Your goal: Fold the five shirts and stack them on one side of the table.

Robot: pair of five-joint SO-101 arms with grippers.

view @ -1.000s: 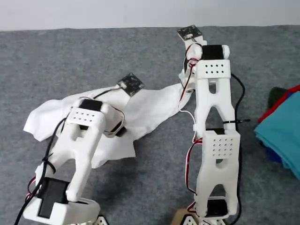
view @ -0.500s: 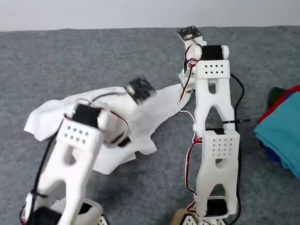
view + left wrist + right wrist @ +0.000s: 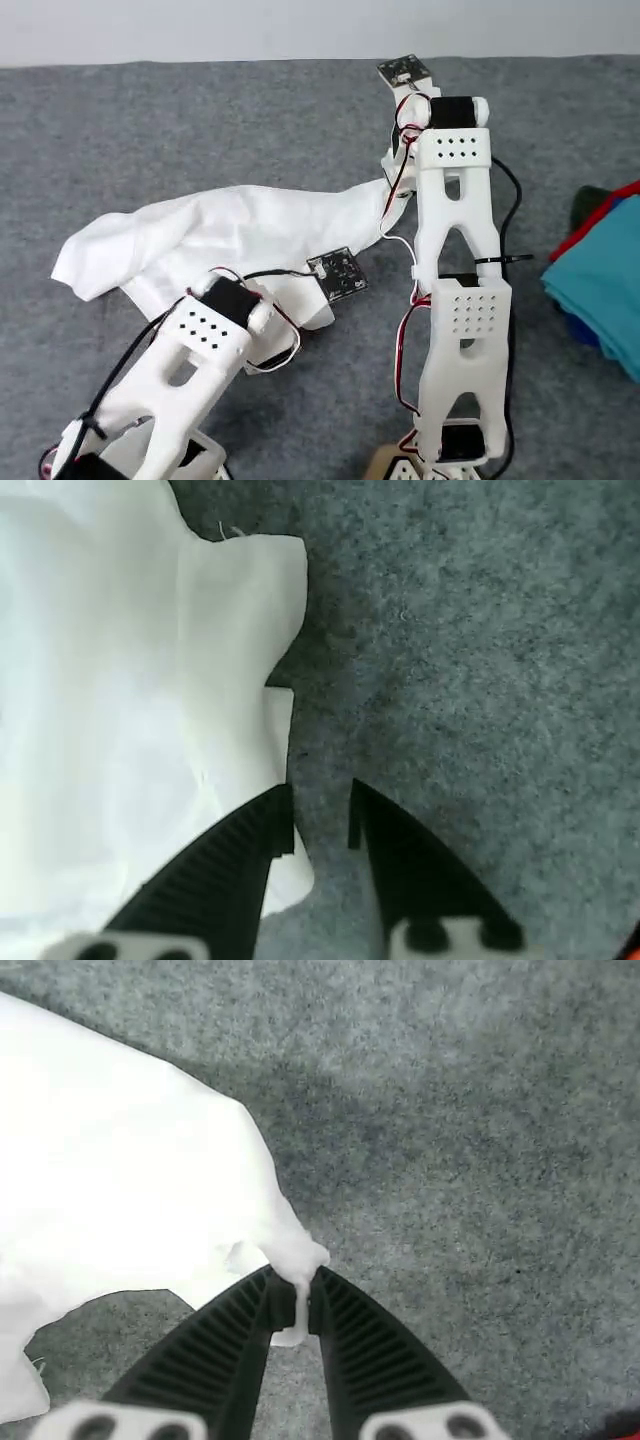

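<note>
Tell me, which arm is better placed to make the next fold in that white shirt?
Probably the right: the right gripper is shut on a corner of the white shirt. The left gripper is open at the shirt's edge, holding nothing.

A crumpled white shirt [image 3: 230, 235] is spread on the grey worktop [image 3: 150, 120], overlapped by the left arm [image 3: 190, 370]; folded coloured shirts [image 3: 600, 280] are piled at the right edge.

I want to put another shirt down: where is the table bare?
Bare: the far table strip beyond the white shirt, and the gap between the right arm and the folded stack. Crowded: the middle, with the shirt and the left arm.
</note>
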